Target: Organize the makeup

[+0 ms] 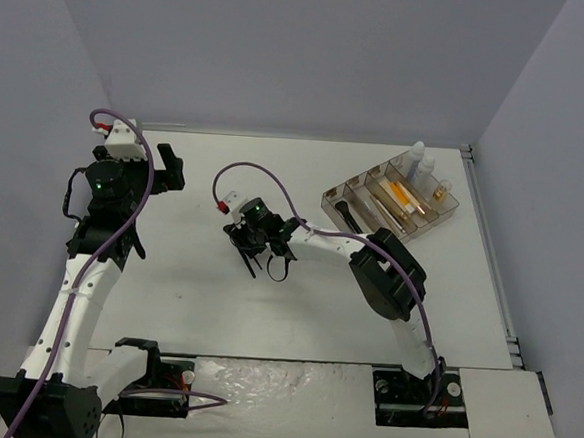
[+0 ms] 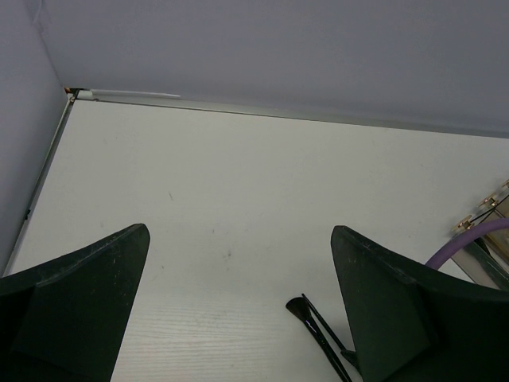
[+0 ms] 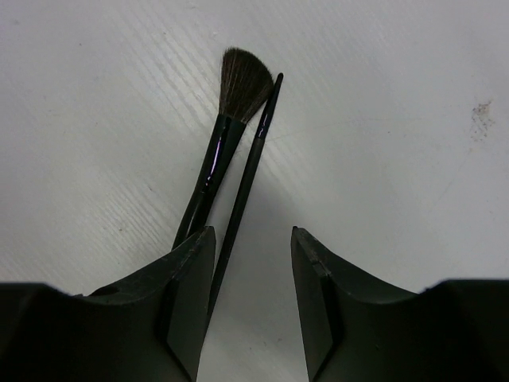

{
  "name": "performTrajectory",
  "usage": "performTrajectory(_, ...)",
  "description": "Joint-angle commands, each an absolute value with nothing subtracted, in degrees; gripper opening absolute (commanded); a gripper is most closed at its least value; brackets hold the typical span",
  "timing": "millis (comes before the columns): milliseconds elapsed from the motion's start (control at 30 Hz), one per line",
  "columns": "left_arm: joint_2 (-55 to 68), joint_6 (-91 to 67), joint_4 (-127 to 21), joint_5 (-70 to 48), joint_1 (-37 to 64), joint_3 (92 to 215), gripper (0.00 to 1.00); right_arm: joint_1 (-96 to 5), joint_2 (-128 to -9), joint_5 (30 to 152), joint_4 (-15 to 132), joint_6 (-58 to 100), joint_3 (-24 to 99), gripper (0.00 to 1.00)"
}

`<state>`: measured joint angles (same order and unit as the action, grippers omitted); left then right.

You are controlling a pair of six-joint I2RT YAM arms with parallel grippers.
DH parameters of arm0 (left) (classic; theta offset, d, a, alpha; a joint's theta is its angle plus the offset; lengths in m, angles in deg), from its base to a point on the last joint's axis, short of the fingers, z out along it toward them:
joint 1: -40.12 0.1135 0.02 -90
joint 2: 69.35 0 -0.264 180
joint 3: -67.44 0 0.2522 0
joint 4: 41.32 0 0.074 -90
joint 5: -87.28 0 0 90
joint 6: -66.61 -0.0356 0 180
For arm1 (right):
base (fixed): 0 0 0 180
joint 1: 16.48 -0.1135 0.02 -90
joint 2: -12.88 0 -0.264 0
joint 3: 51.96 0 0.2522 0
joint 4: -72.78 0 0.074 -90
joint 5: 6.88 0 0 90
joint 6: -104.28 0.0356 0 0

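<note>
Lying together: fluffy-tipped black brush (image 3: 216, 155), thinner black brush (image 3: 248, 171).

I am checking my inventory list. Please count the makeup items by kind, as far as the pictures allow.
Black brushes, outside the tray: 2
White bottles: 2
Orange tube: 1
Amber vial: 1
Total: 6 countable; the rest in the tray is too small to tell.

Light soft, even, from above; no hard shadows. Table (image 1: 215, 314) bright white, glossy reflection on its near strip. Fan brush (image 3: 238, 79) ahead of right claw (image 3: 250, 235) sharp, only faint shadow under it; fingers (image 3: 183, 310) dark, slightly blurred. Left claw (image 2: 240, 231) edges soft too.
</note>
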<state>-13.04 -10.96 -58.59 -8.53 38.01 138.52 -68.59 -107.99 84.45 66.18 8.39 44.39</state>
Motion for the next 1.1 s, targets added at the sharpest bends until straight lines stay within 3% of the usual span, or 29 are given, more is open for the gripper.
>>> performTrajectory(0, -13.3, -10.6, -53.8, -9.1, 38.5, 139.9, 0.97, -69.1, -109.3, 83.7, 69.2, 10.0, 47.1, 0.4)
performTrajectory(267, -13.2, -10.5, -53.8, -9.1, 38.5, 139.9, 0.97, -69.1, -111.6, 83.3, 69.8, 10.6, 47.8, 0.36)
performTrajectory(567, -13.3, -10.5, -53.8, -9.1, 38.5, 140.0, 0.97, -66.4, -109.7, 79.1, 69.9, 12.0, 42.2, 0.0)
performTrajectory(1067, -13.2, -11.0, -54.1, -9.2, 38.5, 140.2, 0.97, -53.8, -78.9, 76.3, 64.8, 3.5, 20.9, 0.0)
